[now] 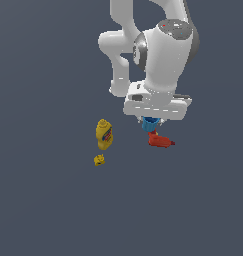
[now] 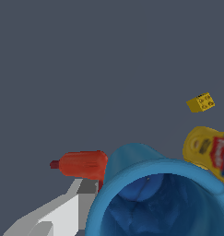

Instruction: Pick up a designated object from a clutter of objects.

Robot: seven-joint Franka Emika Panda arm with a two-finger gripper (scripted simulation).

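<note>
The blue cup (image 1: 150,123) sits directly under my gripper (image 1: 152,119), its upper part hidden by the white hand. The wrist view looks down into the blue cup (image 2: 155,203), which is large and close with its hollow showing. One grey-white finger (image 2: 67,209) lies against the cup's outer wall. The other finger is hidden. My gripper (image 2: 104,184) looks shut on the cup's wall. The red drill (image 1: 160,141) lies just beside the cup, toward the exterior view's right.
A yellow mustard bottle (image 1: 104,134) stands toward the exterior view's left of the cup, with a tiny yellow block (image 1: 99,160) close below it. In the wrist view the drill (image 2: 81,164), bottle (image 2: 208,150) and block (image 2: 200,102) surround the cup.
</note>
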